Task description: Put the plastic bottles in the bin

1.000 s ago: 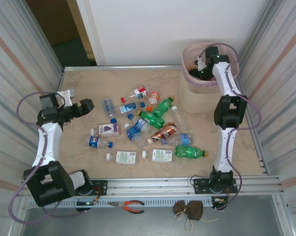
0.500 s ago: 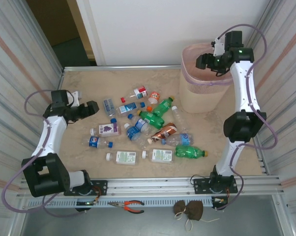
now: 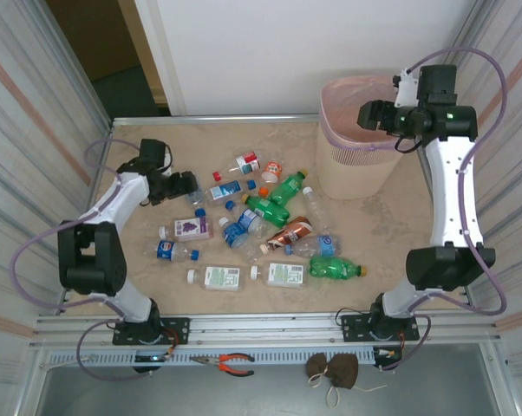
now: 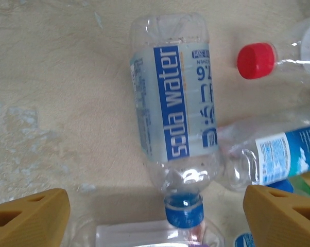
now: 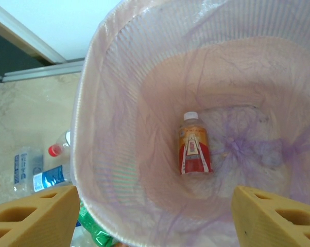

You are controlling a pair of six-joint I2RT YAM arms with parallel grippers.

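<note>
Several plastic bottles (image 3: 270, 225) lie scattered across the middle of the table, clear, green and white. My left gripper (image 3: 181, 185) hovers open over a clear soda water bottle (image 4: 174, 108) with a blue label; its blue cap (image 4: 184, 211) sits between my fingertips (image 4: 29, 218), untouched. A red-capped bottle (image 4: 255, 60) lies just beside it. My right gripper (image 3: 374, 113) hangs open and empty above the bin (image 3: 355, 169), a beige basket with a pink liner (image 5: 129, 128). One red-labelled bottle (image 5: 195, 150) lies at the bin's bottom.
Striped curtains close in the left and right sides of the table (image 3: 140, 286). Pliers (image 3: 235, 362) and a brown pouch (image 3: 333, 370) rest on the front rail. A dark doorway (image 3: 114, 61) opens at the far left.
My left gripper has swung away from the left curtain, down and right, to over the soda water bottle. My right gripper has lifted out of the bin, up and to the right.
</note>
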